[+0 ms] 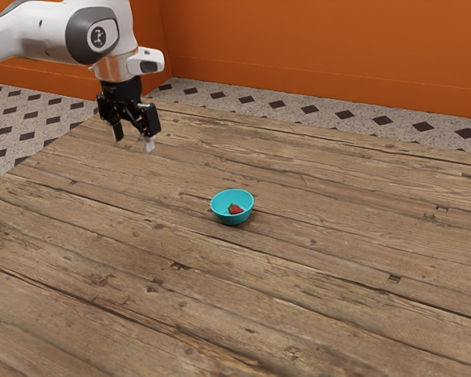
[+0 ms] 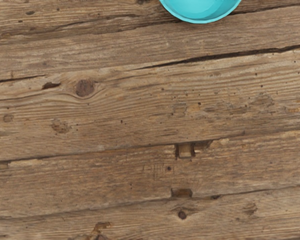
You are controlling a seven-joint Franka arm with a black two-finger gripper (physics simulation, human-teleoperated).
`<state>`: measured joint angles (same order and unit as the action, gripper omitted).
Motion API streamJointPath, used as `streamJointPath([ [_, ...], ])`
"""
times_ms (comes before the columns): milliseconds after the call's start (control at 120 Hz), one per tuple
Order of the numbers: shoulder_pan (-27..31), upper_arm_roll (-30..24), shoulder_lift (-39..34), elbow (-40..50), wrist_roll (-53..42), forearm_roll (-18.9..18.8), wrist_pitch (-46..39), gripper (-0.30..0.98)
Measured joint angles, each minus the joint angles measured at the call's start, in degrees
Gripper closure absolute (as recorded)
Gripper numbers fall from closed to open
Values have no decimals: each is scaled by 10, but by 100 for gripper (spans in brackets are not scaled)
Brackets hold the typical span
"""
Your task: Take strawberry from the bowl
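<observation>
Wooden table (image 1: 337, 283), brown weathered planks, dark cracks and knots. Black gripper (image 1: 134, 140) above table, toward exterior view's upper left, fingers spread well apart, nothing between them, well apart from bowl. Bowl (image 1: 232, 219) upright on planks, turquoise, round, smooth; part of it also in wrist view. Strawberry (image 1: 236, 210) inside bowl, low down: small, bright red, green leafy top turned toward exterior view's left; seeds too small to tell.
</observation>
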<state>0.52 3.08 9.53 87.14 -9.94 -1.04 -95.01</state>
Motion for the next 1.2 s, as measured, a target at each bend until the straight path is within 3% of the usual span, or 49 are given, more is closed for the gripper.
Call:
streamJointPath([
  [283,0,-3,22,-27,-14,-3,-3,0],
  [375,-2,-7,82,-85,-68,-3,-11,0],
  [700,-8,-15,191,-158,-245,0,-80,0],
  [933,-24,-29,229,-168,-362,-63,-125,0],
  [1200,-13,-66,310,-216,-460,-79,-176,0],
])
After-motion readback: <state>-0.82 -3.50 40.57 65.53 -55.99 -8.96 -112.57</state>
